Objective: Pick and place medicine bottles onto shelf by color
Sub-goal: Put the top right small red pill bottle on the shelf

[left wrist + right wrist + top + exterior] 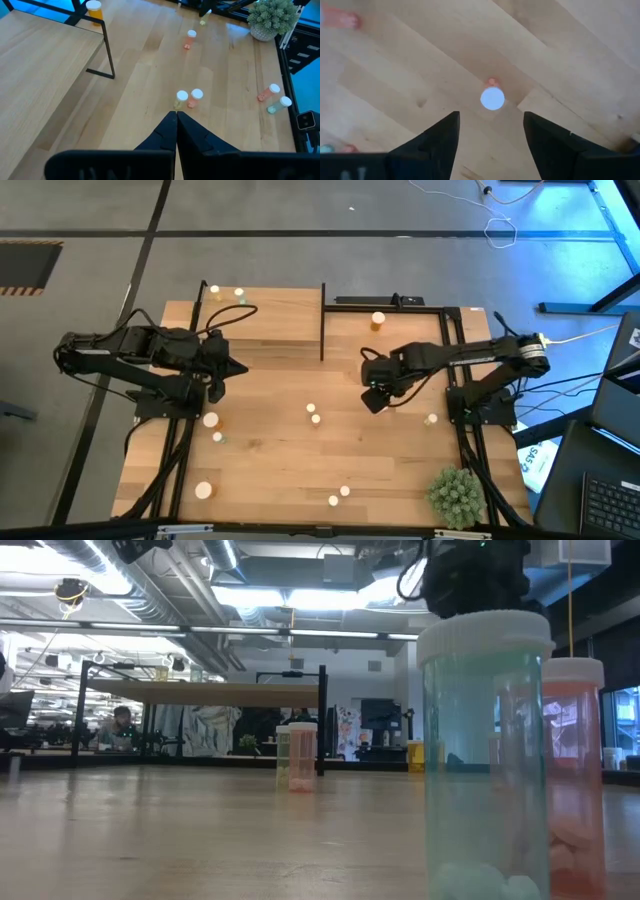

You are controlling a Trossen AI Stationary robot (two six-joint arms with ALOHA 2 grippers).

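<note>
While the right gripper (490, 132) hangs with its fingers spread wide and nothing between them, the target bottle (492, 97) stands on the table (270, 470) directly beneath it, white cap facing up toward the wrist camera. Judged from the wrist view, the step in hand is the descent onto this bottle. Keep the cap centred between the two fingers, lower straight down, and close on the body below the cap so the bottle does not tip.

The bottle stands upright: its long axis is vertical, cap uppermost, with a sliver of reddish-orange body showing past the cap.

Beyond this bottle lies the shelf (270, 330), with an orange bottle (378, 321) standing near its black post. Farther from the target bottle, across the table, the left gripper (238, 368) waits beside the shelf with its fingers pressed together, empty.
</note>
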